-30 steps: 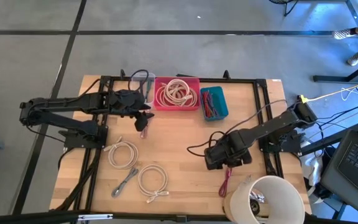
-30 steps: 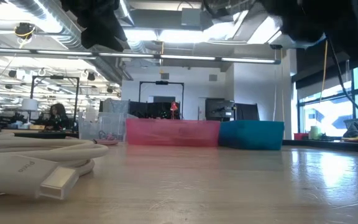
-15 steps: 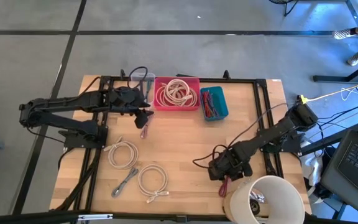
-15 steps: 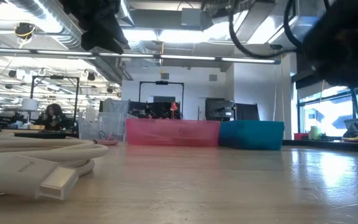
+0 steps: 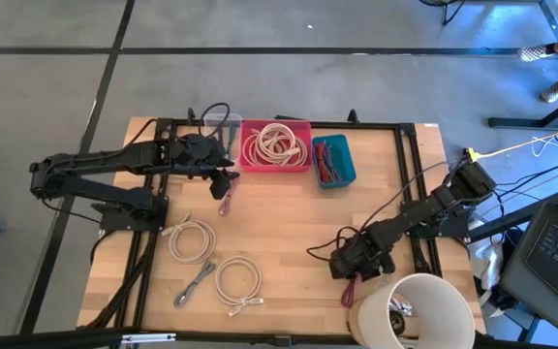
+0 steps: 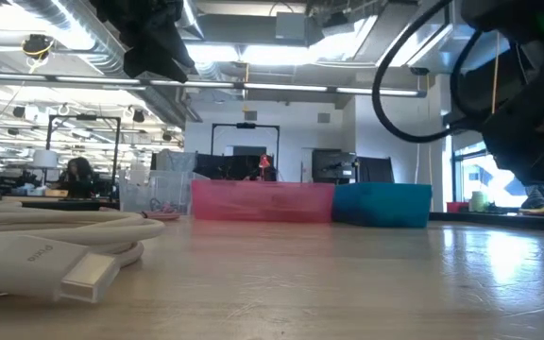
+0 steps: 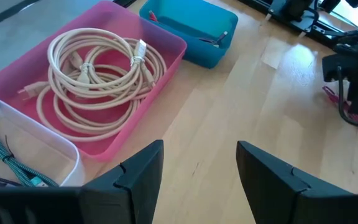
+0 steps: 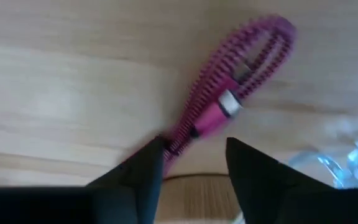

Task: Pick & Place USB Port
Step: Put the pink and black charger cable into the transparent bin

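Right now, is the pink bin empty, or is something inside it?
Not empty. The pink bin holds a coiled white cable, lying loose on the bin's floor; the high view shows the same coil inside the bin.

My matt black fingers (image 8: 253,168) flank a braided pink USB cable (image 8: 229,99) on the smooth, lightly glossy wooden table (image 8: 61,93).
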